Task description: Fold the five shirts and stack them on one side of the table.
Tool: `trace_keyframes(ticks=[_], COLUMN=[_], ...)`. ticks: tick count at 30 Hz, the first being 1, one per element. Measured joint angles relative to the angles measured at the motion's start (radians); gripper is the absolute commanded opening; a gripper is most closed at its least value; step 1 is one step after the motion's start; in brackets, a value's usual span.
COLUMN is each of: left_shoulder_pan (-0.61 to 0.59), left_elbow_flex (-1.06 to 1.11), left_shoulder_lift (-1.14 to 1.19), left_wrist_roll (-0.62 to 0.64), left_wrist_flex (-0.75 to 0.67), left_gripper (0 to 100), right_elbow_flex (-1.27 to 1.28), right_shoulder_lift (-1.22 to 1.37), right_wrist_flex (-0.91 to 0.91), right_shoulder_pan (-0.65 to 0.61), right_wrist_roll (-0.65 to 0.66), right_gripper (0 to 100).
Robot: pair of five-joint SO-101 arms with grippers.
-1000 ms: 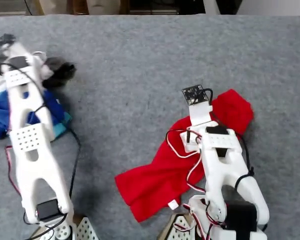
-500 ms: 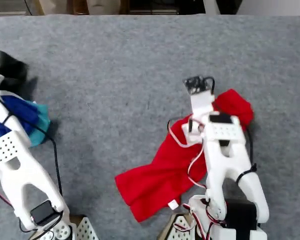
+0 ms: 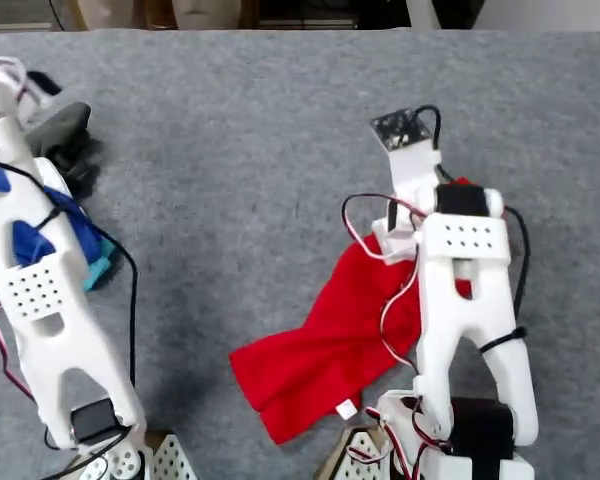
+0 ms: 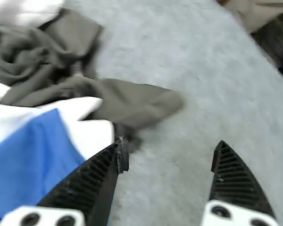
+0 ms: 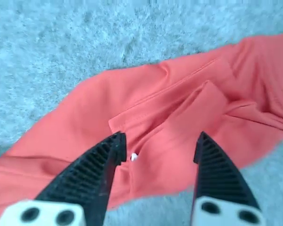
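**Both hands held open over shirts, no fold yet begun**

The red shirt is lying crumpled and unfolded on the grey tabletop. The right hand is being held above its collar end, with the jaws spread wide and nothing between them. Over the last second the right arm has been carried outward along the red shirt, so its bunched far end is now being covered in the high view.

Well to the left of the red shirt, the left hand is likewise being held wide open and empty. It is well above the table, near a grey shirt lying against a blue-and-white shirt. The left arm has been swung aside and brought back over them.

Nothing is being gripped, so folding is judged barely begun. A grasp near the red collar is probably being lined up.
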Motion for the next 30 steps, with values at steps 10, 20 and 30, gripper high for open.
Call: trace_keyframes(ticks=[10, 20, 30], left_shoulder_pan=[0.267, 0.270, 0.255], left_elbow_flex=[0.695, 1.307, 1.838], left_shoulder_lift=[-0.328, -0.525, -0.859], left_wrist_roll=[-0.123, -0.158, -0.242], left_wrist_flex=[0.000, -0.084, -0.319], left_gripper=[23, 23, 23], right_elbow_flex=[0.190, 0.118, -0.193], right_shoulder_lift=[0.213, 0.328, 0.338], right_wrist_flex=[-0.256, -0.279, -0.038], right_shoulder_pan=[0.000, 0.003, -0.049], right_wrist_roll=[-0.002, -0.002, -0.038], right_gripper=[24.9, 1.9, 0.5])
